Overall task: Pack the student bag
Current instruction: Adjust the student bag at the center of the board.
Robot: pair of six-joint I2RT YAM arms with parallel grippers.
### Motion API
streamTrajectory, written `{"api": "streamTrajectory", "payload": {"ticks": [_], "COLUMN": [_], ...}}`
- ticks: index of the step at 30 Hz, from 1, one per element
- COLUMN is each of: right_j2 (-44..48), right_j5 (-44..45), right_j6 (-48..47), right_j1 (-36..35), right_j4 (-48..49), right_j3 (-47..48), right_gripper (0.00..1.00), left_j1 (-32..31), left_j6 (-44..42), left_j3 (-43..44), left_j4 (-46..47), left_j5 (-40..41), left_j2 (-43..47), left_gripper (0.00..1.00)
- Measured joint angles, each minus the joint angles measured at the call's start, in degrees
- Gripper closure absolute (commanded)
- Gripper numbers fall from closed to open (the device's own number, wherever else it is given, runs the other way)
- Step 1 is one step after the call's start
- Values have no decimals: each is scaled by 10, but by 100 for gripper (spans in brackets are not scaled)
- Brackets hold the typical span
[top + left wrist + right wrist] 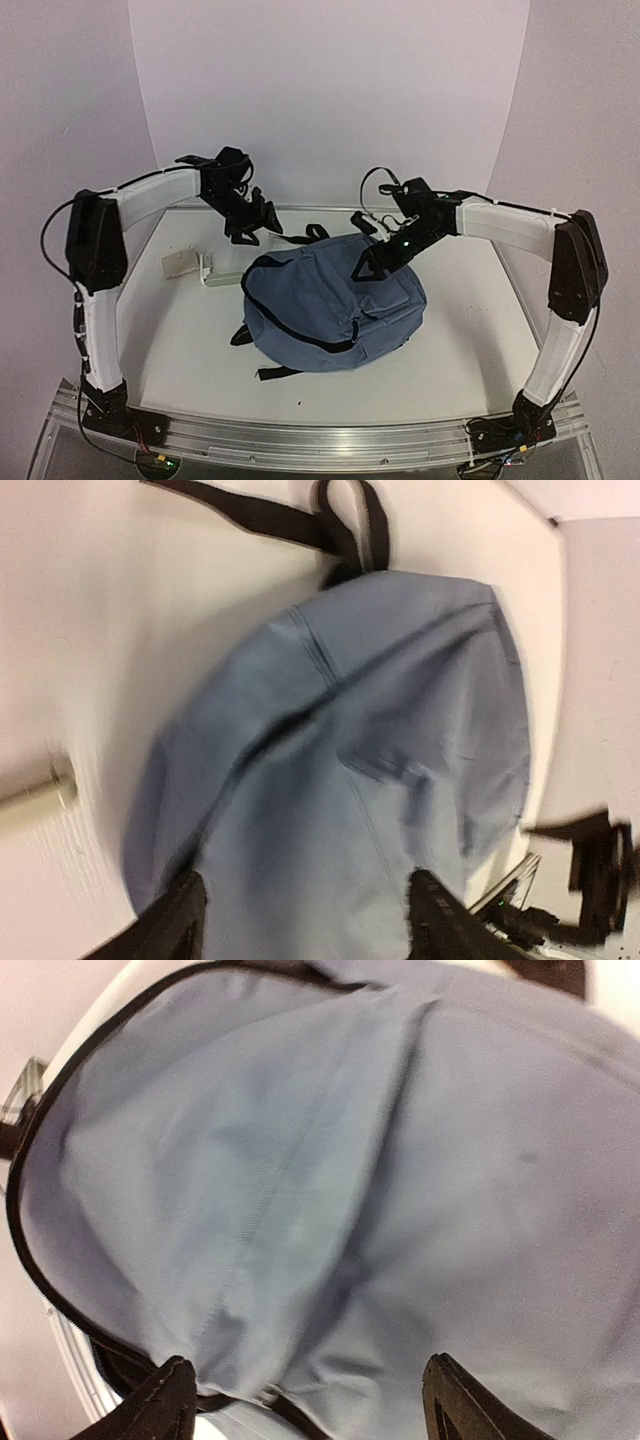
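**Right fingers over the bag, left fingers off its handle end**

The bag (335, 305) lies flat in the middle of the desk (190, 350) with its front pocket facing up. Its long axis runs roughly from far to near. The handle loop (312, 232) is at the far end, and black straps poke out from under the near-left edge.

The right fingers (165, 1400) are apart with only bag cloth showing beneath the gap. From above they hang over the bag's far-right part, close to the fabric, though I cannot tell whether they touch it. In the right wrist view a dark zipper (40, 1260) curves down the side and passes just beside one fingertip.

The left fingers (185, 925) are also apart and hold nothing. Their view is blurred and takes in nearly the whole bag, handle at the top, so they appear to hang higher. From above they are off the bag's far-left corner, beside the handle.

The right arm is therefore the nearer one to the bag, and the zipper probably falls to it. Whether the bag is already unzipped does not show.

A small box (180, 265) and a pale tube (222, 278) lie on the desk left of the bag, the tube just beside its edge. Both are on the left arm's side, below and nearer than its fingers, so fetching them would likely fall to that arm.
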State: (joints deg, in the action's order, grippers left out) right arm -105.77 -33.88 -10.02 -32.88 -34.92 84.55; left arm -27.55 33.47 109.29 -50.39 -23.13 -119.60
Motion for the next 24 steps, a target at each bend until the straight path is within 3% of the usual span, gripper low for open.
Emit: {"api": "streamTrajectory", "payload": {"ticks": [4,6,13,17,24], "right_j2": [7,-2,-41,-41,13], "right_j5": [32,48,77,76,72], "right_j6": [-12,-23,-63,-79,-90], "right_j1": [53,78,121,123,127], "right_j4": [2,2,2,3,11], "right_j3": [0,0,-29,-77,-157], "right_gripper": [20,22,25,27,29], "left_j1": [-51,-84,-135,-129,-108], "left_j6": [39,72,166,172,129], "left_j3": [-149,-226,-376,-348,-132], "left_j4": [15,35,66,63,23], "left_j5": [15,13,15,19,1], "left_j2": [151,207,210,143,-68], "left_gripper": [28,35,63,72,76]}}
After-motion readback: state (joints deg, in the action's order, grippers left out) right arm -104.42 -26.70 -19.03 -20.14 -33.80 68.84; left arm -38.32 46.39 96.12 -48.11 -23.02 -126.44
